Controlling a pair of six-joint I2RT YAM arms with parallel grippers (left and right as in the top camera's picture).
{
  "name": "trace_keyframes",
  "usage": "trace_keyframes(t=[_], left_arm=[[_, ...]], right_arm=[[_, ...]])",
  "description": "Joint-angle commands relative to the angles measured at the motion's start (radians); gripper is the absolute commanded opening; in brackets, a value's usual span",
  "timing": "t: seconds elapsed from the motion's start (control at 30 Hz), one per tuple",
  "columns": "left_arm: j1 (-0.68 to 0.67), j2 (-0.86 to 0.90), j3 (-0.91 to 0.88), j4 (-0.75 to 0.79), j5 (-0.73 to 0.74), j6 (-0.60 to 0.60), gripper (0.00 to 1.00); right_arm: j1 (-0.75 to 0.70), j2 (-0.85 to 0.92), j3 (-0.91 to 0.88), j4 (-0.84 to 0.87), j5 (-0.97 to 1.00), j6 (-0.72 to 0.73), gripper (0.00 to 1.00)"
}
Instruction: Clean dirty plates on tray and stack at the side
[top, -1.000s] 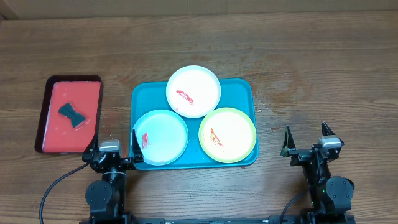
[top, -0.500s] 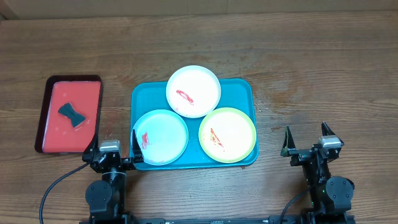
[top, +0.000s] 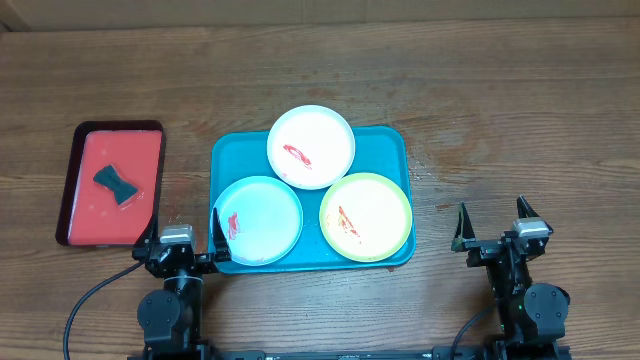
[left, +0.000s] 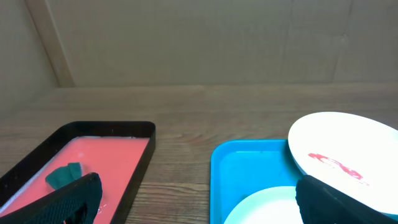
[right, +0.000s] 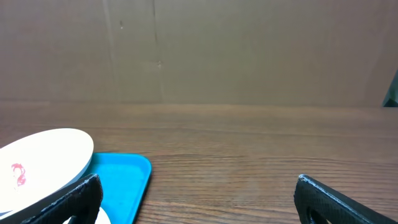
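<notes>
The teal tray (top: 385, 145) holds three plates with red smears. The white plate (top: 311, 146) rests at the back, overlapping the light blue plate (top: 258, 220) at front left and the yellow-green plate (top: 366, 216) at front right. My left gripper (top: 183, 238) is open and empty at the near edge, left of the tray's front corner. Its wrist view shows the tray (left: 242, 171), the white plate (left: 345, 158) and the blue plate (left: 261, 208). My right gripper (top: 492, 228) is open and empty, right of the tray; its view shows the tray corner (right: 124, 177) and the white plate (right: 40, 158).
A smaller red dark-rimmed tray (top: 85, 215) lies at the left with a dark teal sponge (top: 117, 184) in it; it shows in the left wrist view (left: 140, 134) too. A cardboard wall stands behind the wooden table.
</notes>
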Motion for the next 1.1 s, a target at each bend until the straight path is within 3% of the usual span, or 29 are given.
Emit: trace_keyframes(t=[0.0,0.1,0.2,0.3,0.37,0.5,0.63,0.7,0.8,0.87,0.9,1.0,1.07], left_arm=[[-0.006,-0.01,-0.005,0.003,0.015,0.027,1.0],[-0.006,-0.01,-0.005,0.003,0.02,0.023,1.0],[-0.006,-0.01,-0.005,0.015,0.078,-0.084,1.0],[-0.006,-0.01,-0.005,0.225,0.167,-0.184,1.0],[-0.006,-0.01,-0.005,0.481,0.241,-0.183,0.99],[-0.006,-0.008,0.048,0.61,0.204,-0.169,1.0],[-0.006,0.103,0.27,0.389,0.087,-0.138,1.0],[-0.006,0.293,0.502,0.135,0.052,-0.138,1.0],[-0.006,0.547,0.764,-0.144,0.127,-0.135,1.0],[-0.006,0.697,0.906,-0.285,0.231,-0.111,1.0],[-0.006,0.855,1.034,-0.403,0.348,-0.11,1.0],[-0.005,1.022,1.153,-0.468,0.33,-0.093,1.0],[-0.003,1.155,1.273,-0.567,0.211,-0.206,1.0]], right_arm=[[-0.003,-0.008,-0.01,0.006,0.006,-0.001,1.0],[-0.003,-0.008,-0.01,0.006,0.006,-0.001,1.0],[-0.003,-0.008,-0.01,0.006,0.006,-0.001,1.0],[-0.003,-0.008,-0.01,0.006,0.006,-0.001,1.0],[-0.003,-0.008,-0.01,0.006,0.006,-0.001,1.0],[-0.003,-0.008,-0.01,0.006,0.006,-0.001,1.0],[-0.003,-0.008,-0.01,0.006,0.006,-0.001,1.0],[-0.003,-0.008,-0.01,0.006,0.006,-0.001,1.0],[-0.003,-0.008,-0.01,0.006,0.006,-0.001,1.0],[-0.003,-0.008,-0.01,0.006,0.006,-0.001,1.0],[-0.003,-0.008,-0.01,0.006,0.006,-0.001,1.0],[-0.003,-0.008,-0.01,0.006,0.006,-0.001,1.0],[-0.003,-0.008,-0.01,0.006,0.007,-0.001,1.0]])
